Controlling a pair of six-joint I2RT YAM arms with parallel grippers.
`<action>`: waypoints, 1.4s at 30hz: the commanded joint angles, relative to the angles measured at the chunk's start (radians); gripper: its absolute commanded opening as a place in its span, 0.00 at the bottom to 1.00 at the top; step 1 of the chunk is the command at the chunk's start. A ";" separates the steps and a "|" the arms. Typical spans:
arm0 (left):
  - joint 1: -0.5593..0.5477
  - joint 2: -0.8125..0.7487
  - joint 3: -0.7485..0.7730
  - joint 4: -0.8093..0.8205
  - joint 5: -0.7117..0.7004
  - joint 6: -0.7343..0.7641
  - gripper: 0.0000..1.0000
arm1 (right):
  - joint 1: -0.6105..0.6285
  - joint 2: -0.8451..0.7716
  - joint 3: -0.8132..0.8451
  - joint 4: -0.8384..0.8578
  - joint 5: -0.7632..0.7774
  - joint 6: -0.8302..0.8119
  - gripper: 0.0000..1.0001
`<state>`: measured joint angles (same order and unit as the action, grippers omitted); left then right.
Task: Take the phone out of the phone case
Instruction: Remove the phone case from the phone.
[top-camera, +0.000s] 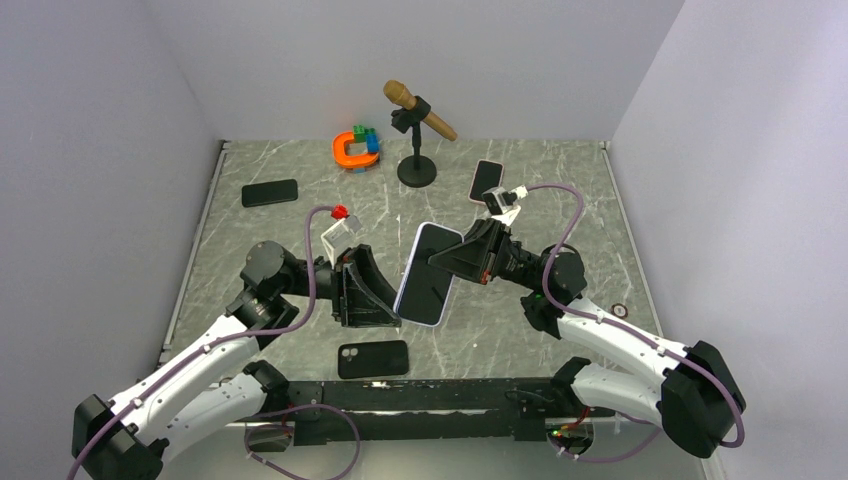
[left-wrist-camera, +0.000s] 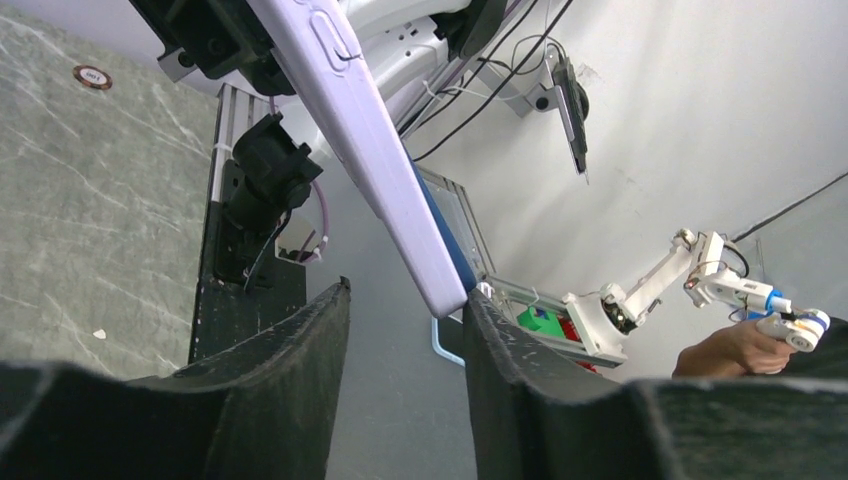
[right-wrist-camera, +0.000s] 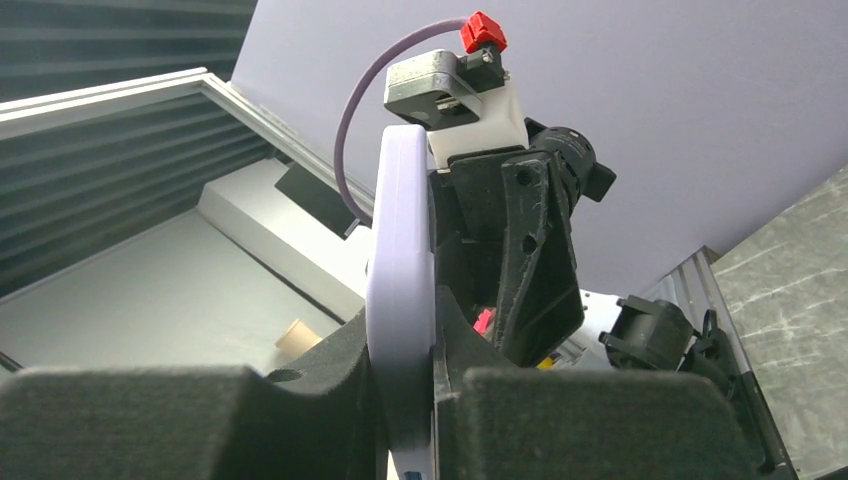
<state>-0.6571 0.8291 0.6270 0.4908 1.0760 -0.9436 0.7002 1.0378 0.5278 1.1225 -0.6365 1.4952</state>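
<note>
The phone sits in a lilac case (top-camera: 427, 273), held tilted up off the table at the centre, dark screen facing the camera. My right gripper (top-camera: 440, 262) is shut on its right edge. In the right wrist view the lilac case (right-wrist-camera: 400, 290) is clamped between my right gripper's (right-wrist-camera: 403, 315) pads. My left gripper (top-camera: 390, 300) is open at the case's lower left edge. In the left wrist view the case's lower corner (left-wrist-camera: 430, 270) reaches between my left gripper's (left-wrist-camera: 407, 292) open fingers and rests against the right finger (left-wrist-camera: 500, 350). A dark blue strip shows along the case's edge there.
A black phone (top-camera: 270, 192) lies at the far left and a black phone case (top-camera: 372, 359) near the front edge. Another phone (top-camera: 486, 180), a microphone on a stand (top-camera: 418, 110) and an orange ring with blocks (top-camera: 356, 148) stand at the back.
</note>
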 joint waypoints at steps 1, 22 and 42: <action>0.001 0.022 0.026 -0.138 -0.086 0.108 0.45 | 0.025 -0.020 0.025 0.193 0.023 0.078 0.00; 0.026 0.085 0.051 -0.228 -0.290 0.028 0.45 | 0.241 -0.024 0.130 -0.023 0.138 -0.219 0.00; 0.020 -0.009 -0.011 -0.231 -0.539 -0.012 0.58 | 0.365 0.095 0.093 0.142 0.353 -0.263 0.00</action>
<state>-0.6582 0.7525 0.6537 0.1181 0.7864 -0.8806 0.9562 1.1084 0.5911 1.1034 -0.1787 1.1805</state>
